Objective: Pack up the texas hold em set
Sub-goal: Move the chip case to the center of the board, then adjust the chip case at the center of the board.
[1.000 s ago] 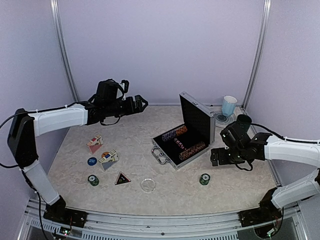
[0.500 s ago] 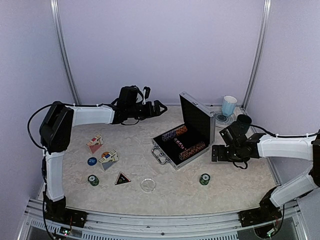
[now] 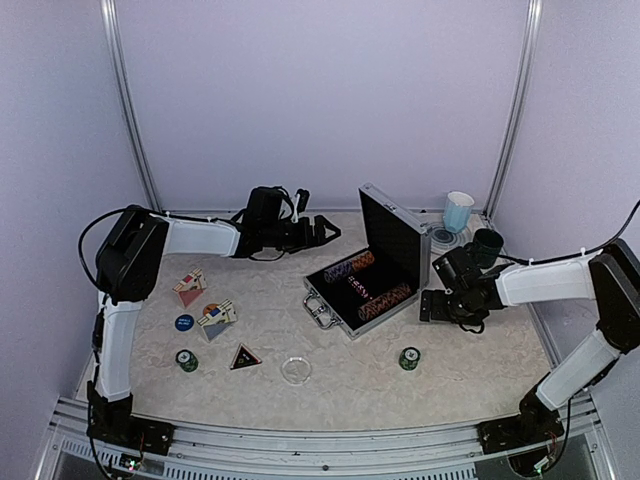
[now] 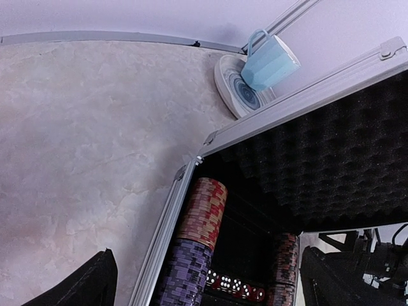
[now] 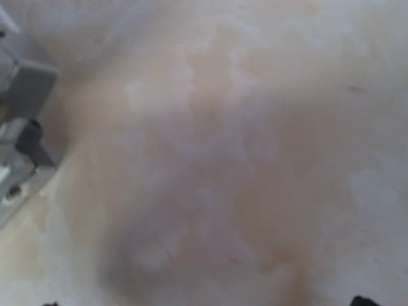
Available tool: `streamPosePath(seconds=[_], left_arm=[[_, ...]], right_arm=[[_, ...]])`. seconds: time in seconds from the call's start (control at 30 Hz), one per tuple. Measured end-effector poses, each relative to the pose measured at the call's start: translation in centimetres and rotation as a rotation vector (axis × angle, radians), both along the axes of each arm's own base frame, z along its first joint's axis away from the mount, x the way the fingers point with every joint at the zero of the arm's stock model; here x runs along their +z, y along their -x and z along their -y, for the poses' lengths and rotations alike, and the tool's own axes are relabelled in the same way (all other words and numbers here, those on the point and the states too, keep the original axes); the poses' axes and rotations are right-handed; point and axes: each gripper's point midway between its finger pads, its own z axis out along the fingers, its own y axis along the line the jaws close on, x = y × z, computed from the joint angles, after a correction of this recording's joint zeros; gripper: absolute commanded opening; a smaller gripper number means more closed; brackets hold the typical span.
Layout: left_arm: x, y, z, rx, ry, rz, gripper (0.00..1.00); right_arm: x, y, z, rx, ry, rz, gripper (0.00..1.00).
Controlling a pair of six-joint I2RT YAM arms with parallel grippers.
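Two arms have closed in on the case (image 3: 368, 280) over the last second. In the top view, the left gripper (image 3: 328, 230) has swung from the back left to just beside the upright lid (image 3: 395, 235). The right gripper (image 3: 430, 305) has drawn in near the case's right side. Both stand wide apart and hold nothing. The case sits open mid-table, and the loose pieces have not moved: decks (image 3: 190, 288), blue disc (image 3: 184, 323), triangle (image 3: 245, 357), clear disc (image 3: 295, 370) and green stacks (image 3: 187, 360).

From the left wrist we look down on the chip rows (image 4: 203, 204) under the foam lid. Our fingers (image 4: 89, 287) are spread to both lower corners with nothing between them. A mug (image 4: 271, 60) stands on a coaster (image 4: 236, 89) beyond.

The right wrist gives us blurred table and a case corner at the left edge.

We judge that packing has not begun. Both arms are now near the case, well apart from the scattered pieces on the left, which must go in before the lid shuts.
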Motion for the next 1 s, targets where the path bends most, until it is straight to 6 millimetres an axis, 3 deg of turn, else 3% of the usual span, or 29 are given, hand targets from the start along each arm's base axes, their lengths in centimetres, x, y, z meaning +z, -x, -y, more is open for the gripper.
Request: streamPosePath(seconds=[0.23,0.57,1.0], left_arm=[[0.4,0.1,0.3,-0.013,0.031,0.011,0.99],[-1.3,0.9,-0.2,-0.01,0.035,-0.024,0.99],[-3.0,1.2,-1.2,0.011,0.046,-0.075,0.99]], right_arm=[[-0.4,-1.8,-1.3,0.009,-0.01,0.002,0.99],[-1.5,-3.7,-2.2,0.022,0.019,-0.019,0.99],[-1.4,-6.2,-3.4,0.063,0.043,-0.01,0.99]])
